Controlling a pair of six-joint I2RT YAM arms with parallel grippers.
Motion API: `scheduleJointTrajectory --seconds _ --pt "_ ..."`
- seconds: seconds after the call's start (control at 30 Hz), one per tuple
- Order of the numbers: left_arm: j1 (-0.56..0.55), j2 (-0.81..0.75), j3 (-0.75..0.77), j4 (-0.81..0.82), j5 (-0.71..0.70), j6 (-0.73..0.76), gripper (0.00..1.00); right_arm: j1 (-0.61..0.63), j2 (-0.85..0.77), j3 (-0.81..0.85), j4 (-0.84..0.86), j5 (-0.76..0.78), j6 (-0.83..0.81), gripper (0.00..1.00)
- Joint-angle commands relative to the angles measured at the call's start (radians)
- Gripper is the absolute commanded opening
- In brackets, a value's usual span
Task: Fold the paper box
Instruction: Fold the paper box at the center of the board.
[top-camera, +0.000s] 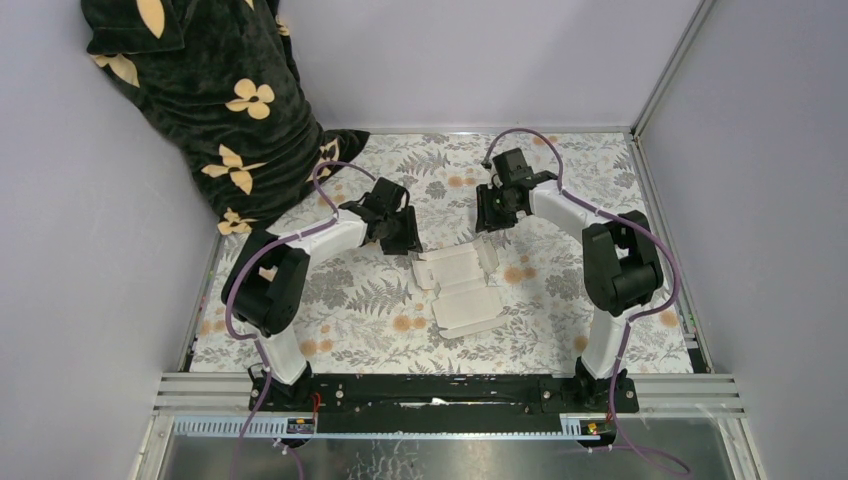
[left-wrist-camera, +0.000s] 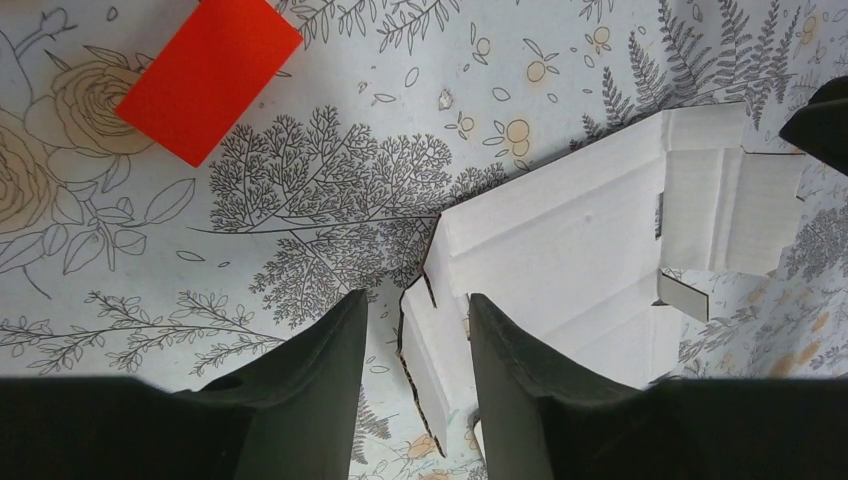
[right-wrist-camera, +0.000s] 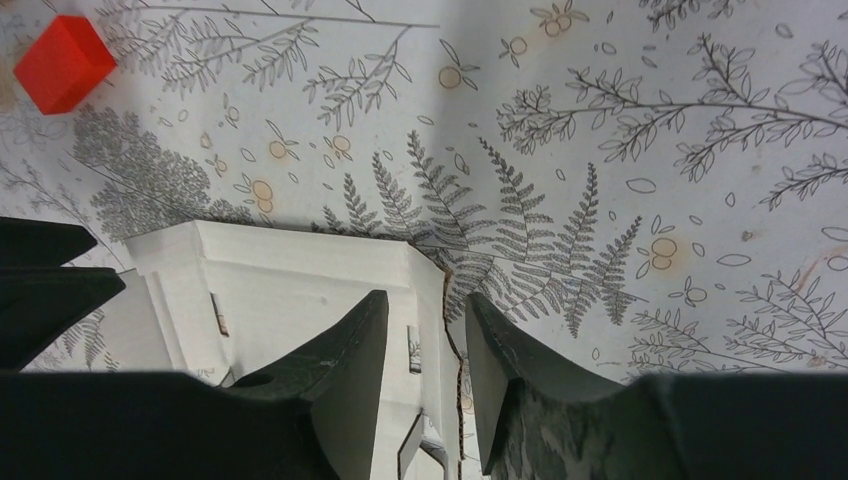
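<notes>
- The paper box (top-camera: 465, 305) lies around the middle of the bench (top-camera: 560, 160), a little toward the near edge. It is a white die-cut sheet, mostly flat, with flaps raised at its far end.
- The left claw (left-wrist-camera: 418, 300) is at the box's far-left side. Its jaws stand apart and straddle a side flap. A gap shows on one side of the cardboard, so the flap is not clamped.
- The right claw (right-wrist-camera: 427, 298) is at the box's far-right side. Its jaws are likewise apart, with the edge of a flap between them, not pinched.
- A red rectangle (left-wrist-camera: 208, 75) lies on the bench, well apart from the box.
- A dark cloth (top-camera: 210, 90) with yellow flowers hangs at the far-left corner.
</notes>
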Motion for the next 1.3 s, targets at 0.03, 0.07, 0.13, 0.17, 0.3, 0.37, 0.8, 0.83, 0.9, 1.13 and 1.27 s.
scheduleJointTrajectory --seconds 0.03,0.07,0.13,0.17,0.3,0.37,0.8,0.83,0.9,1.13,1.27 --pt "0.003 0.014 -0.018 0.085 0.046 -0.018 0.48 0.002 0.010 -0.023 0.016 -0.016 -0.024 0.42" --pt "0.002 0.017 -0.016 0.088 0.050 -0.019 0.48 0.003 0.012 -0.026 0.017 -0.016 -0.024 0.41" --pt "0.001 0.023 -0.009 0.092 0.053 -0.021 0.48 0.002 0.016 -0.028 0.016 -0.015 -0.024 0.41" --pt "0.000 0.026 -0.004 0.092 0.055 -0.021 0.48 0.002 0.018 -0.028 0.018 -0.016 -0.024 0.41" --pt "0.000 0.041 0.018 0.086 0.056 -0.019 0.48 0.001 0.028 -0.023 0.021 -0.026 -0.023 0.40" --pt "-0.001 0.048 0.031 0.084 0.059 -0.019 0.48 0.002 0.035 -0.017 0.019 -0.028 -0.023 0.39" --pt "-0.002 0.090 0.110 0.055 0.064 -0.011 0.47 0.004 0.054 -0.003 0.012 -0.041 -0.023 0.31" --pt "-0.002 0.093 0.111 0.056 0.064 -0.012 0.47 0.004 0.054 -0.001 0.011 -0.041 -0.024 0.31" --pt "-0.004 0.095 0.112 0.056 0.067 -0.012 0.46 0.004 0.054 0.002 0.008 -0.041 -0.024 0.31" --pt "-0.005 0.077 0.092 0.057 0.049 -0.009 0.46 0.004 0.056 0.020 -0.006 -0.043 -0.024 0.29" --pt "-0.004 0.062 0.089 0.039 0.025 -0.002 0.46 0.003 0.052 0.023 -0.014 -0.038 -0.028 0.28"
